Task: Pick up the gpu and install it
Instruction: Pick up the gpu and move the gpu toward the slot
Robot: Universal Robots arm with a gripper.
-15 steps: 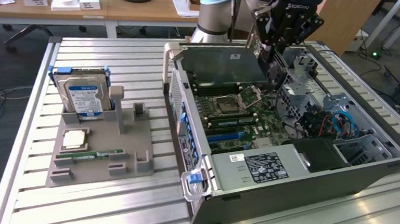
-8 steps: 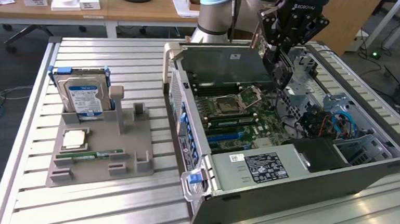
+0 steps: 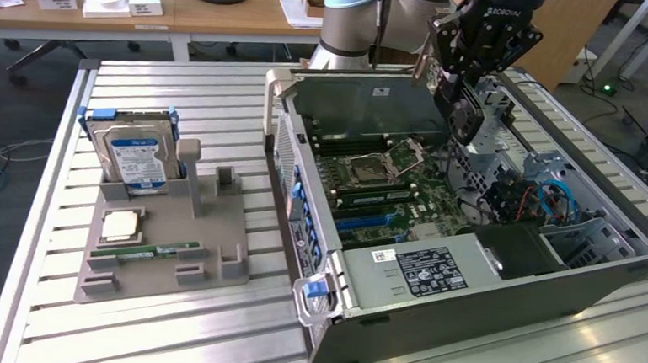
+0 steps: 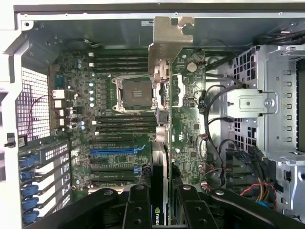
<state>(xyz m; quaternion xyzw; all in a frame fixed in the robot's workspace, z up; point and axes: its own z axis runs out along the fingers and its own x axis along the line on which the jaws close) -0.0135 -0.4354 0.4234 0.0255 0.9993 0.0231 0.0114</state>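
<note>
At the near end of the open computer case (image 3: pixel 301 188) sits a light grey power supply (image 3: pixel 426 268) with a black label. Behind it, the green motherboard (image 3: pixel 380 185) lies flat on the case floor. Its blue expansion slot (image 3: pixel 372 222) (image 4: pixel 116 150) is a long, narrow plastic strip, and the square metal processor socket (image 3: pixel 376 164) (image 4: pixel 136 93) is further back.

The gpu (image 3: pixel 466 114) (image 4: pixel 161 162) is in the air above the far right part of the case, clear of the board and close to the perforated metal drive cage (image 3: pixel 496 133). The gripper (image 3: pixel 461 90) (image 4: pixel 162 202) has its jaws mostly closed on the card, and the black fingers (image 4: pixel 137 207) press on its two flat faces. In the wrist view the card appears edge-on, thin and dark. Its length runs away from the fingers to the dull silver bracket (image 4: pixel 169 40) at its far end.

I judge that the blue slot is below the card, nearer, and toward the exterior view's left. The slot's long axis seems to lie across the line of the card's edge, not along it.

On the exterior view's left, well apart from the case, a grey holder (image 3: pixel 162 247) carries a hard drive (image 3: pixel 134 153) standing upright and a narrow green RAM stick (image 3: pixel 145 251).
</note>
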